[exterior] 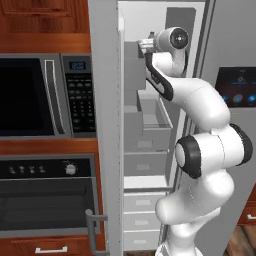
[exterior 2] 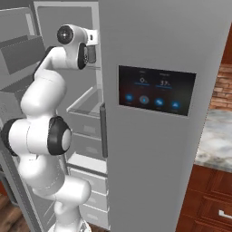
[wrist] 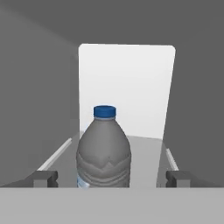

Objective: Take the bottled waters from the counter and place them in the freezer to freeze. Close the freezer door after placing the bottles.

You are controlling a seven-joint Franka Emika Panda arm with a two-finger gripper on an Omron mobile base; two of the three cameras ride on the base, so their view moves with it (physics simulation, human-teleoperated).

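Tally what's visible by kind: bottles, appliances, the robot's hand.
Water bottle, grey with a blue cap, upright on the freezer shelf: 1
Hand, open, fingers apart on either side of the bottle: 1
Side-by-side fridge, freezer door open: 1
Microwave: 1
Oven: 1
Total: 5

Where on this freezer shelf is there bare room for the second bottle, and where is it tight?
In the hand view the grey bottle stands upright mid-shelf between the open tool fingertips. Bare shelf lies on either side of it, bordered by the side rails, and behind it toward the white back panel. The middle is crowded.
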